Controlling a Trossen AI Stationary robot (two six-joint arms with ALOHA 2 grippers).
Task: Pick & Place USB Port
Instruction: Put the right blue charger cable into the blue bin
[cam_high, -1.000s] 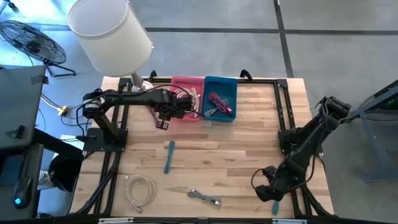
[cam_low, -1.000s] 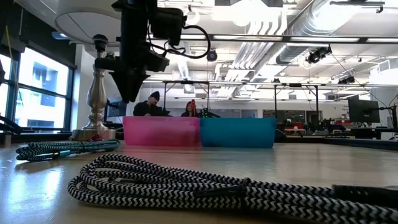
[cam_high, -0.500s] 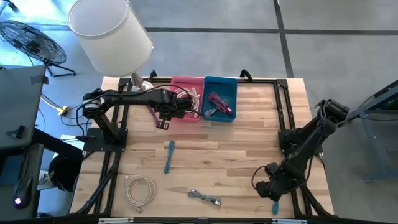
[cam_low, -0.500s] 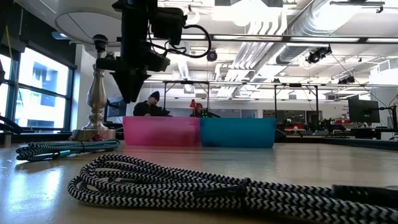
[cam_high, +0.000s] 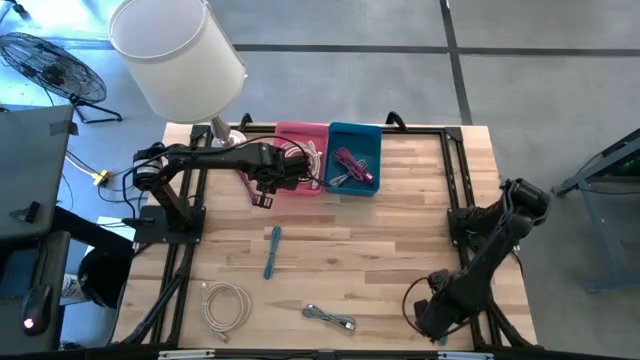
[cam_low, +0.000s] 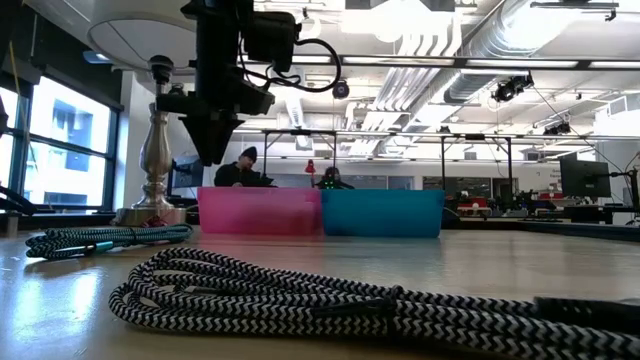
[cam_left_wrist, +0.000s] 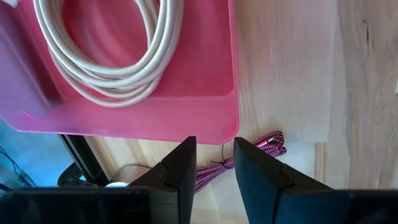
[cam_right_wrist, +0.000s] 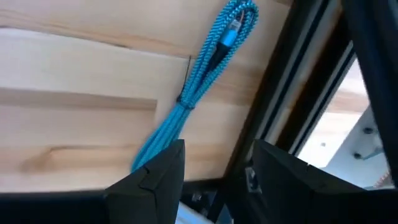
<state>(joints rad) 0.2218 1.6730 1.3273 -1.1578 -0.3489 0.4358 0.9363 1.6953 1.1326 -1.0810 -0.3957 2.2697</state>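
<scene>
A bundled blue braided USB cable (cam_right_wrist: 205, 74) is lying on the wood at the near right corner of the desk (cam_high: 400, 250), beside the black frame rail. The right end effector (cam_right_wrist: 214, 168) is hovering just over one end of this bundle, its two dark fingers (cam_right_wrist: 155, 171) standing apart with the black frame rail showing between them, holding nothing. In the high view the right end effector (cam_high: 432, 318) is sitting low at the desk's front right edge, largely covering the cable.

Farther out, a second blue cable (cam_high: 272, 250) is lying straight near the middle of the desk, a white coiled cable (cam_high: 225, 305) is resting near the front left, and a black-and-white braided cable (cam_high: 330, 318) is lying at the front centre; this one is filling the foreground of the low view (cam_low: 330, 300).

At the back, a pink bin (cam_high: 300, 160) and a blue bin (cam_high: 355, 158) are standing side by side, touching. The pink bin is holding a white cable coil (cam_left_wrist: 106, 56); the blue bin is holding a magenta cable (cam_high: 352, 165). The left end effector (cam_left_wrist: 211, 168) is hanging at the pink bin's near wall, fingers narrowly apart and empty, with a magenta braided cable (cam_left_wrist: 249, 152) showing on the desk beneath it. A lamp (cam_high: 175, 55) is standing at the back left corner.
</scene>
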